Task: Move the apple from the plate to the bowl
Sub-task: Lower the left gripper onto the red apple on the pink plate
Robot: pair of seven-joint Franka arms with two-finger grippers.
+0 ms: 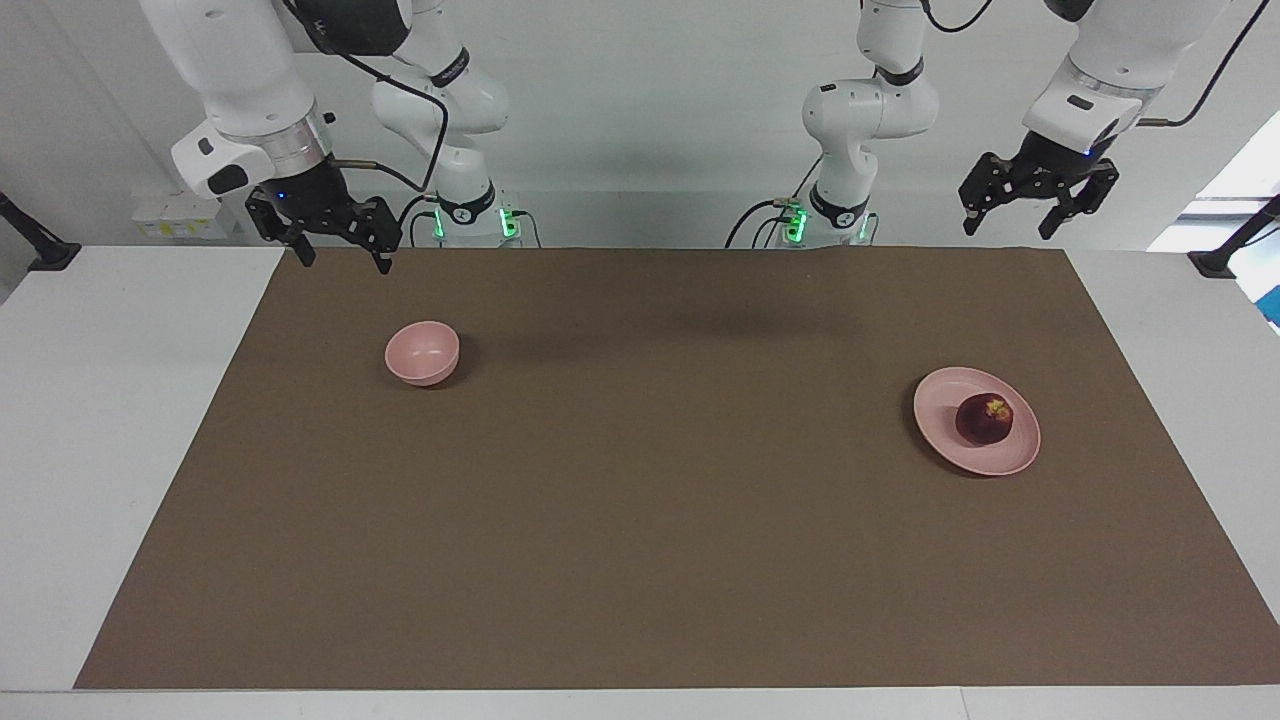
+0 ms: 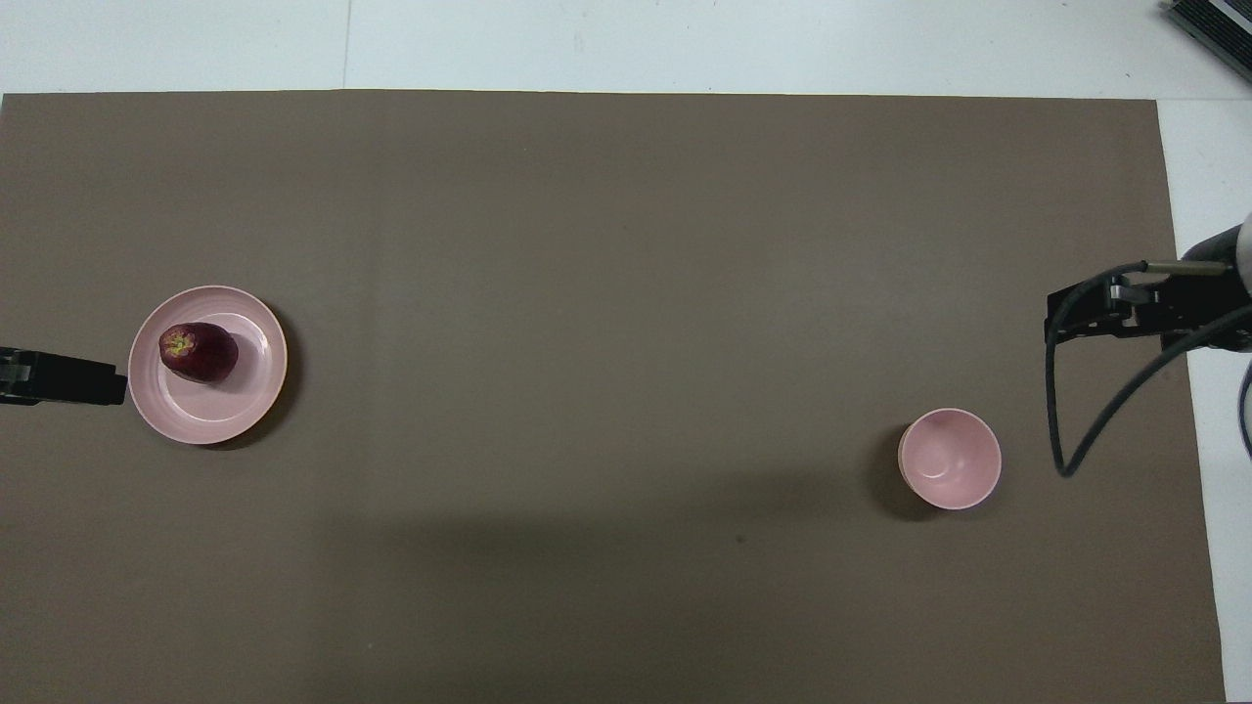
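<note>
Brown matting (image 1: pixel 640 520) covers most of the white worktop (image 1: pixel 110 420) as I look across at the robots. On it, toward the left arm's end, sits the pale pink plate (image 1: pixel 945 395), and the dark red apple (image 1: pixel 984 419) rests on that plate with its yellowish stem patch turned upward. From my overhead view the apple (image 2: pixel 199 352) lies off centre on the plate (image 2: pixel 220 416), toward the rim at the left arm's end.

Toward the right arm's end stands the small pink bowl (image 1: pixel 422 352), upright and with nothing inside it that I can see; it is well apart from the plate and a little nearer to the robots. The overhead view shows its hollow (image 2: pixel 950 459) bare.

My left hand (image 1: pixel 1039 218) hangs in the air above the plate's end of the mat, about level with the plate, its fingers spread wide and gripping nothing. My right hand (image 1: pixel 345 252) hangs likewise over the bowl's end of the mat, a little farther from the robots than the bowl, fingers apart and holding nothing. Neither hand touches anything.
</note>
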